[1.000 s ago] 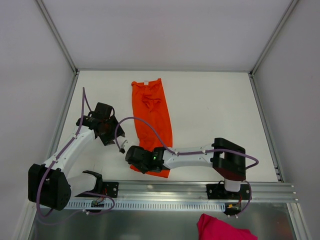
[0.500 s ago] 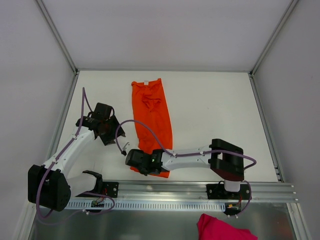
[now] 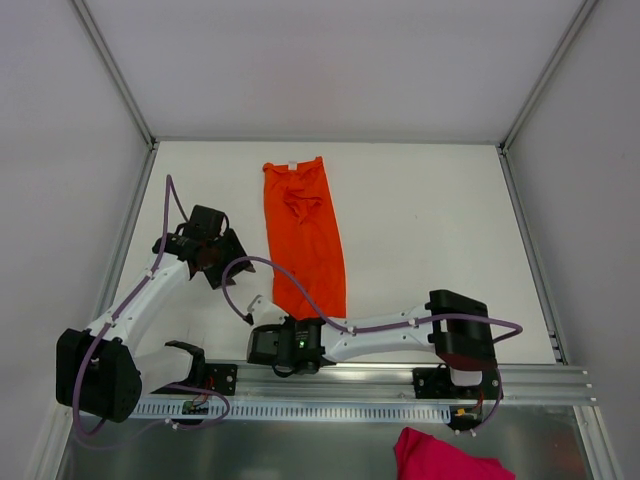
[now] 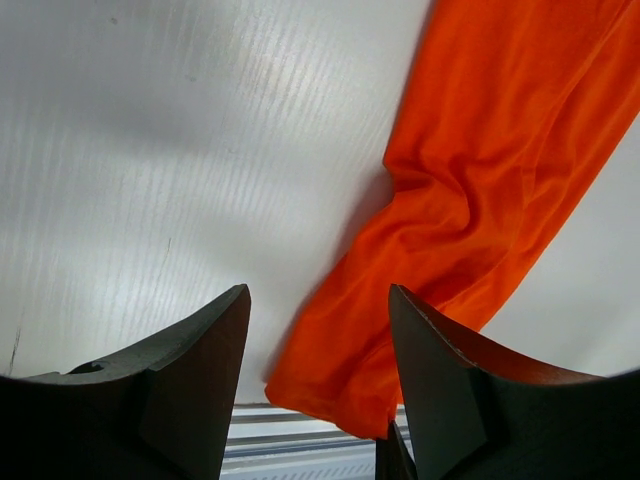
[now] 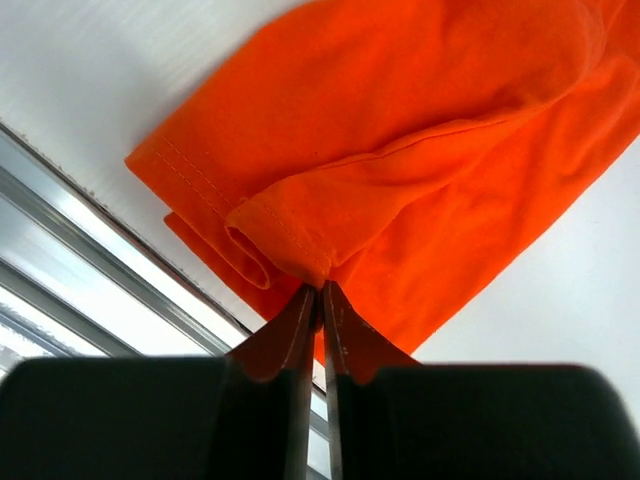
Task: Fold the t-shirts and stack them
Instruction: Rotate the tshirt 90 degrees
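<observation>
Right fingers [image 5: 308,306] have dropped toward the lower frame edge, taking the hem with them, close to the rail [image 5: 60,232].
Pressed together on one thin hem fold of the orange t-shirt [image 5: 420,150]: may slip, or catch the rail if pulled on. Left fingers [image 4: 228,312] spread, empty, shirt beyond them at right; cloth runs up the desk [image 3: 420,230] centre.

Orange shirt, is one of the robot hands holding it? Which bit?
Yes. The right gripper pinches the orange t-shirt by a fold of its stitched hem at the near end. The left gripper is open, holding nothing.
</observation>
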Action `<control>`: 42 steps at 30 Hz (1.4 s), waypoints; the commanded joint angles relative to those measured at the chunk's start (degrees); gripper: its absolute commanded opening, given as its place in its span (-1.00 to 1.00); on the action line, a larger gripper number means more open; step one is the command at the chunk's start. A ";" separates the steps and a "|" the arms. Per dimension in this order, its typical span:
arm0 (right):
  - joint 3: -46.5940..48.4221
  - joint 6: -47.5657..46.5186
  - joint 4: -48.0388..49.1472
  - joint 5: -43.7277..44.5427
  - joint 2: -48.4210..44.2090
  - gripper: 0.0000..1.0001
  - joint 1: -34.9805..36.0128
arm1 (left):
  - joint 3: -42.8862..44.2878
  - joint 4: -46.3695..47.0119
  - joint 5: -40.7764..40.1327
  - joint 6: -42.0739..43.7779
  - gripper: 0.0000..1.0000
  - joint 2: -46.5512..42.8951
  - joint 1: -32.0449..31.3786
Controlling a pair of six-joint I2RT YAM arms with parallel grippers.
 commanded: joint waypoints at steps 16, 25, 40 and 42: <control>1.18 28.68 -30.26 21.34 -13.36 0.17 -9.16 | -4.39 2.75 21.06 9.86 -0.11 -2.42 0.39; -6.40 18.16 -24.23 11.76 -29.46 0.13 -36.14 | -7.66 0.47 21.77 8.99 -0.21 -4.55 -7.15; -0.69 9.81 -19.56 6.82 -29.20 0.13 -38.19 | -9.23 8.01 17.90 4.15 -0.40 6.17 -20.08; -0.51 9.45 -19.65 6.83 -29.55 0.14 -38.54 | -9.58 8.63 18.33 3.89 -0.40 7.84 -21.14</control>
